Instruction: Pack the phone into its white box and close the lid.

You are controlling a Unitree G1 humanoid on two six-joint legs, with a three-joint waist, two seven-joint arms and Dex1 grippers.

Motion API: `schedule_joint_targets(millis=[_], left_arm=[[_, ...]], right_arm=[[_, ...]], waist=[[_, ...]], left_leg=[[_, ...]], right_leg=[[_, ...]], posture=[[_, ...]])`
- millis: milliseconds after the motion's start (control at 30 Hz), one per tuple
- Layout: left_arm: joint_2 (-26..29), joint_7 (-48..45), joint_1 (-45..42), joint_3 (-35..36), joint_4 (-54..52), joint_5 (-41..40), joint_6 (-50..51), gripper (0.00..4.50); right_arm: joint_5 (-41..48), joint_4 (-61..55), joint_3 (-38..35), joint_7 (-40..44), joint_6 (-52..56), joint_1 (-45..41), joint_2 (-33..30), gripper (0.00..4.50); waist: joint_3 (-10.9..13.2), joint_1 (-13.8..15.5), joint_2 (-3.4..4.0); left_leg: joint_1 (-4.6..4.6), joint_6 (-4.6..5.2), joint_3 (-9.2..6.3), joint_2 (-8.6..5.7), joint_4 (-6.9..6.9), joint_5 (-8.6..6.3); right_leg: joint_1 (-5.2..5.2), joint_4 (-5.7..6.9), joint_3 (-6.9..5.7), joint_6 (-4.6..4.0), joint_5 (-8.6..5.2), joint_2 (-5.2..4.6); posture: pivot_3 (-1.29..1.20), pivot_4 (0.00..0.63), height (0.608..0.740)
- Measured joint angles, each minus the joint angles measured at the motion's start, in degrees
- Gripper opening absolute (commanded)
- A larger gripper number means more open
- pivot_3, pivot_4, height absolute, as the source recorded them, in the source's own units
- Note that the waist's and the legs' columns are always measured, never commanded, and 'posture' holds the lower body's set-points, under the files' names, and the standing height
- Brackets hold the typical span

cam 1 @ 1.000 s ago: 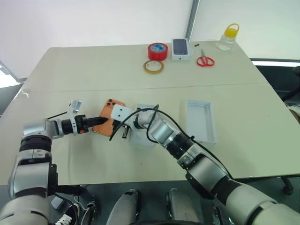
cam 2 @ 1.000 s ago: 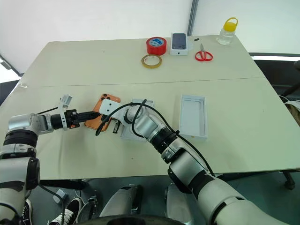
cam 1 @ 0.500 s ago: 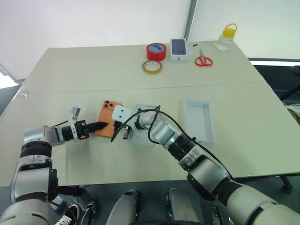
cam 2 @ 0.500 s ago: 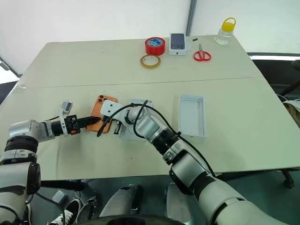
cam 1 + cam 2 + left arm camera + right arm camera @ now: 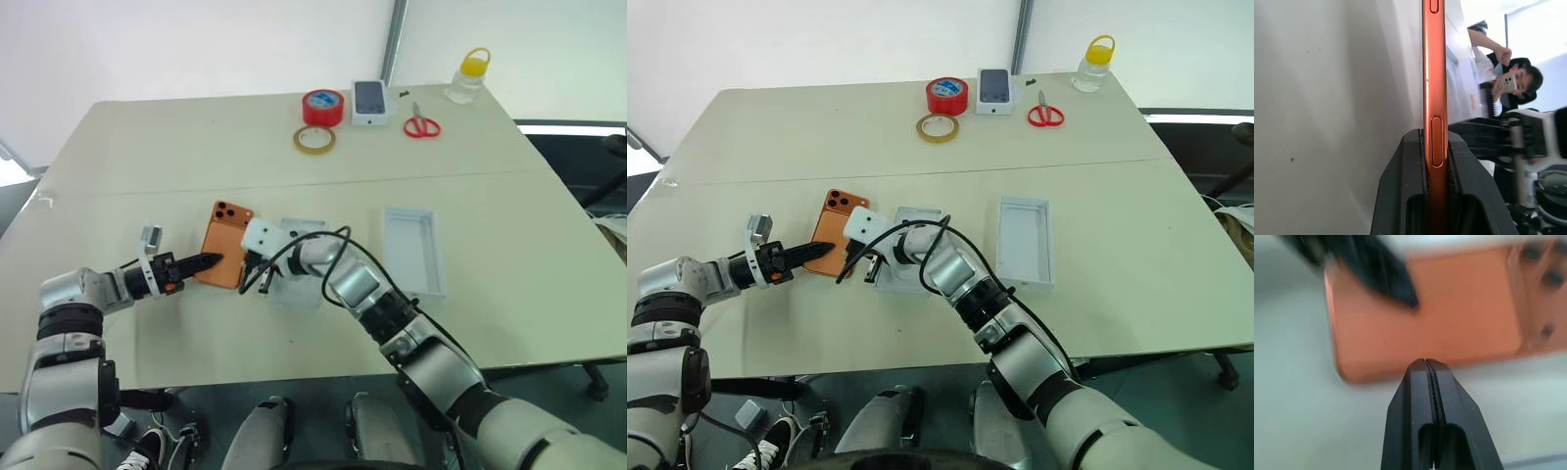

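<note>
Left hand (image 5: 208,261) now clamped on phone (image 5: 223,257) edge, previously apart; right hand (image 5: 1426,363) pressed together beside phone. Phone held just above tabletop (image 5: 147,147), white box (image 5: 415,251) well apart, unfilled.

We see a matt orange phone (image 5: 224,257) with a smooth metallic-looking edge, pinched by the left tool (image 5: 211,261) with its matt black plastic fingers (image 5: 1405,186), above a smooth, dull beige desk (image 5: 176,147), near a matt white cardboard box (image 5: 414,250).

Lab, test table (image 5: 176,137) with objects on it, white backdrop (image 5: 196,44)
</note>
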Motion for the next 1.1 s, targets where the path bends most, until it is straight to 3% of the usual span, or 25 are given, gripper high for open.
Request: schedule_joint_targets(millis=[67,233,433,567,833,933,1033,1100], left_arm=[[-0.82,2.68,1.81,2.62,-3.09,-1.8,1.76,0.0],[-5.42,11.34,6.6,11.33,-12.66,-8.91,9.56,0.0],[-11.1,22.8,10.31,19.05,-24.22,-15.97,15.78,0.0],[-13.87,28.22,12.11,21.46,-32.42,-19.63,16.92,0.0],[-16.72,33.89,12.58,21.22,-37.72,-24.86,17.86,0.0],[-16.24,34.8,12.64,21.07,-37.72,-25.42,17.69,0.0],[-15.56,35.05,13.02,21.02,-37.72,-25.64,17.56,0.0],[-15.4,35.29,13.22,20.8,-37.72,-25.81,17.6,0.0]], right_arm=[[2.01,-2.26,-1.63,1.14,1.07,-0.96,-0.45,0.93],[7.03,-10.79,-2.98,6.47,6.06,1.13,-5.13,3.45],[10.51,-25.01,-0.05,16.7,5.18,8.05,-18.38,3.45],[8.44,-26.87,3.09,19.5,-0.06,12.29,-25.83,3.45],[4.53,-26.85,6.5,17.94,-4.35,14.05,-26.48,3.45],[4.06,-26.85,6.73,17.23,-4.53,14.32,-25.91,2.59],[2.78,-26.83,8.31,16.82,-5.56,14.82,-26.08,1.11],[1.62,-26.53,9.03,16.29,-6.47,15.45,-26.27,1.11]], waist=[[0.0,-0.28,0.0],[0.04,-0.39,-0.06],[0.07,-0.23,-0.13],[0.13,-0.28,-0.23],[0.2,0.12,-0.35],[0.21,0.67,-0.36],[0.21,1.16,-0.36],[0.21,1.32,-0.37]], left_leg=[[-0.01,0.0,0.0,0.0,0.0,0.0],[-0.18,0.02,0.0,-0.01,0.01,-0.01],[-0.22,0.02,0.0,0.0,0.04,-0.01],[-0.22,0.01,0.03,0.03,0.03,-0.01],[-0.22,0.0,0.04,0.05,0.04,0.0],[-0.22,-0.01,0.05,0.05,0.04,0.0],[-0.22,-0.02,0.06,0.04,0.04,0.01],[-0.22,-0.16,0.05,0.03,0.04,0.08]], right_leg=[[-0.01,0.0,0.01,0.0,0.0,-0.01],[-0.01,-0.02,0.01,0.0,0.0,-0.03],[0.03,-0.04,0.0,0.0,0.0,-0.02],[0.07,-0.06,0.0,0.01,0.0,-0.03],[0.07,-0.08,0.0,0.0,0.0,-0.01],[0.08,-0.13,0.0,-0.01,-0.01,-0.01],[0.1,-0.24,-0.01,-0.01,0.0,-0.02],[0.11,-0.32,-0.01,-0.01,0.0,-0.02]], posture=[[0.0,0.15,0.74],[0.0,0.15,0.74],[0.0,0.15,0.74],[0.0,0.15,0.74],[0.0,0.15,0.74],[0.0,0.15,0.74],[0.0,0.15,0.74],[0.0,0.15,0.74]])
